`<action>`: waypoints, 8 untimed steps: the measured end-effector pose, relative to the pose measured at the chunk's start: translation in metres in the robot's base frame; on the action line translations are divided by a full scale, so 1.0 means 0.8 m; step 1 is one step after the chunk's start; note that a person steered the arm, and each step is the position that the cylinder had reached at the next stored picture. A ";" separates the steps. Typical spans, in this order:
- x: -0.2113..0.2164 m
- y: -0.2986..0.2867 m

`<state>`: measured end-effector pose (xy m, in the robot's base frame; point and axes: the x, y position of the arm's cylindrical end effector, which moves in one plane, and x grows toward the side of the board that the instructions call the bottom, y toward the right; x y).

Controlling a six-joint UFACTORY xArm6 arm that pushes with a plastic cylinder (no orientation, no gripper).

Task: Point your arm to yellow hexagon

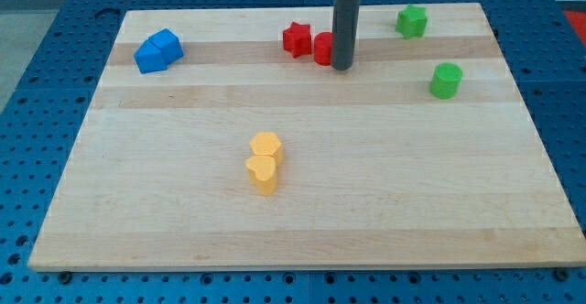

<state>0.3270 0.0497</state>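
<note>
- my tip (341,67): lower end of a straight dark grey rod, smooth and matte, standing upright near the view's top centre; it grips nothing, being a bare rod end, and rests at board level just touching the right side of a red block.
- red block (323,48): partly hidden behind the rod, shape not fully readable; glossy plastic look, against the rod's left flank.
- red star (296,39): star-shaped block just left of the hidden red one, the two nearly touching.
- green block, upper (412,20): faceted solid to the right of the rod, near the board's top edge, well apart from my tip.
- green block, lower (446,81): rounded, cylinder-like solid further right and lower.
- yellow hexagon (265,145): six-sided block below and left of the rod, in the board's middle area, well apart from my tip.
- yellow block (262,174): second yellow piece touching the hexagon's lower side, its outline rounded at the top.
- blue blocks (157,51): two angular pieces pressed together at the view's upper left.
- board (385,203): pale wooden planks with visible grain and lengthwise seams.
- blue base (37,75): perforated surface surrounding the board.
</note>
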 end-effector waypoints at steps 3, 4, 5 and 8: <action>0.007 -0.033; 0.058 -0.017; 0.071 -0.017; 0.071 0.065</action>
<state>0.3837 0.1017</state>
